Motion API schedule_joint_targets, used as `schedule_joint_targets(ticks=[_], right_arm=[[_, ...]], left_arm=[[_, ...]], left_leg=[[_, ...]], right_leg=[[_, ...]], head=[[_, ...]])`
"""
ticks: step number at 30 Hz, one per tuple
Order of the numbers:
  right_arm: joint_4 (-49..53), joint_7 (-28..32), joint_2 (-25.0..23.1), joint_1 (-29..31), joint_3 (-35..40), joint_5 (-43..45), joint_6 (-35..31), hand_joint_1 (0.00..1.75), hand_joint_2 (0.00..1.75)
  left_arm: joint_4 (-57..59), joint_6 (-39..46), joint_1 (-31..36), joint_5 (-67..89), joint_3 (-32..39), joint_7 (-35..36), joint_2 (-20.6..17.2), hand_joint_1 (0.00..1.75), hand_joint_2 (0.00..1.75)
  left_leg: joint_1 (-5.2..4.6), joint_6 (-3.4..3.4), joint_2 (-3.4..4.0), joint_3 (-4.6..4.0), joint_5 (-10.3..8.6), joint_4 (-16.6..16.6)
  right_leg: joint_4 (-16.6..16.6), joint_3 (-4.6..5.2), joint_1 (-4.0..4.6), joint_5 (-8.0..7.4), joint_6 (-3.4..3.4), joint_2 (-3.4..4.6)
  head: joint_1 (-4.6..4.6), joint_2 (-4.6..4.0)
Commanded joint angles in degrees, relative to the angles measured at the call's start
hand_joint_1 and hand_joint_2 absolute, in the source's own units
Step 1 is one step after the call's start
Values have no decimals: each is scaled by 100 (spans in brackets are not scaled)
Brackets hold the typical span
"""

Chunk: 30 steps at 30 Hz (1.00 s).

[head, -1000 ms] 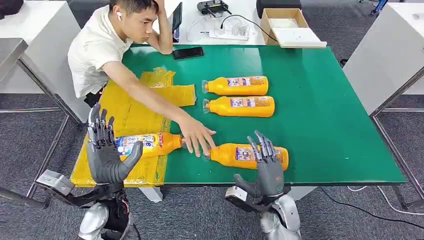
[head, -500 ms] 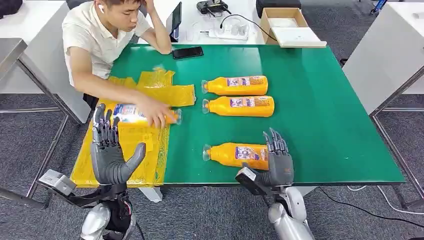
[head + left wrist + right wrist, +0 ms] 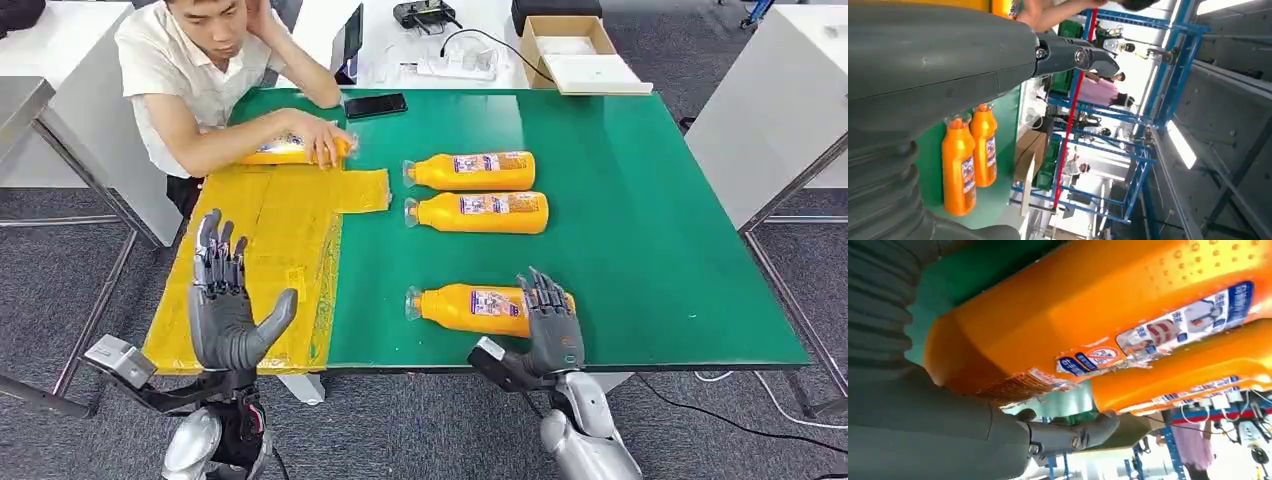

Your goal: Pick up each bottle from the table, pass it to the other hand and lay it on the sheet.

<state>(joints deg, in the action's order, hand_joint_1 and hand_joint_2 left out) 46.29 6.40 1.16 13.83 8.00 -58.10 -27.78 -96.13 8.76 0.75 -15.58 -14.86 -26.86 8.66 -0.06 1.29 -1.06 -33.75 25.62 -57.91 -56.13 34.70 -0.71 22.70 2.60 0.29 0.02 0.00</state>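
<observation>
Your right hand [image 3: 553, 325] sits at the near edge of the green worktop [image 3: 650, 230], fingers laid over the base end of the nearest bottle [image 3: 470, 308]; the wrist view puts that bottle's orange body right against the palm, but you can't tell whether the fingers actually grip it or just rest on it. That bottle lies on its side, cap pointing toward the yellow sheet [image 3: 270, 260], still on bare green, apart from the sheet. Your left hand [image 3: 225, 305] is raised over the sheet's near corner, palm open, fingers spread, nothing in it. Two more bottles [image 3: 470, 170] [image 3: 478, 212] lie side by side further back on the worktop, caps toward the sheet, just beside its far flap. A person [image 3: 210, 75] sits at the far left corner, one hand [image 3: 325, 148] pressing a fourth bottle [image 3: 285, 150] down at the sheet's far edge. A phone [image 3: 376, 104] lies on the worktop's far edge.
</observation>
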Motion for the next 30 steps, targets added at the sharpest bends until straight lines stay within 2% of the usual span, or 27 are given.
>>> schedule_joint_targets(ticks=[1, 5, 10, 11, 12, 20, 25, 28, 30], right_arm=[[-679, -679, 345, 327, 744, -524, 631, 0, 175], [-678, -689, 366, 348, 758, -537, 652, 0, 175], [-922, -881, 537, 572, 997, -688, 1301, 0, 175], [-1088, -841, 621, 693, 1096, -708, 1549, 134, 175], [-1172, -826, 658, 758, 1114, -678, 1678, 173, 175], [-1543, -952, 870, 1255, 1408, -531, 2472, 175, 175], [-1558, -932, 919, 1301, 1438, -494, 2552, 175, 175], [-1510, -755, 1001, 1379, 1434, -332, 2722, 175, 175], [-1425, -546, 1043, 1425, 1436, -89, 2843, 175, 175]], left_arm=[[333, -292, 167, -128, 44, 294, 58, 0, 175], [339, -296, 174, -128, 47, 296, 66, 0, 175], [450, -445, 234, -217, 54, 394, 98, 0, 175], [519, -500, 276, -273, 47, 423, 101, 0, 175], [557, -546, 292, -351, 53, 469, 112, 0, 175], [833, -927, 379, -853, 111, 861, 134, 0, 175], [877, -987, 380, -917, 113, 909, 121, 0, 175], [921, -1006, 396, -918, 104, 920, 101, 0, 175], [946, -1023, 410, -923, 88, 925, 85, 0, 175]], left_leg=[[3, -8, 11, 30, 4, 9], [3, -6, 16, 40, 1, 5], [-1, -4, 15, 52, 0, 7], [-1, -5, 13, 55, -1, 7], [1, -7, 16, 58, -1, 9], [-1, 0, 36, 94, -4, 6], [-1, 8, 30, 112, -1, 7], [1, 9, 24, 105, -8, 12], [0, 11, 28, 107, -7, 16]], right_leg=[[10, -29, 5, 3, -10, -3], [10, -37, 6, 0, -9, -5], [10, -48, 2, -3, -7, -4], [11, -52, 3, -3, -9, -9], [14, -55, 5, -5, -11, -8], [20, -78, 4, -18, -10, 11], [30, -52, 4, -12, -7, 12], [39, -52, 6, -15, -7, 3], [43, -102, 5, -21, 2, 7]], head=[[0, -2], [0, 0], [2, -2], [0, 0], [0, -2], [2, -2], [0, 0], [0, 0], [0, 0]])
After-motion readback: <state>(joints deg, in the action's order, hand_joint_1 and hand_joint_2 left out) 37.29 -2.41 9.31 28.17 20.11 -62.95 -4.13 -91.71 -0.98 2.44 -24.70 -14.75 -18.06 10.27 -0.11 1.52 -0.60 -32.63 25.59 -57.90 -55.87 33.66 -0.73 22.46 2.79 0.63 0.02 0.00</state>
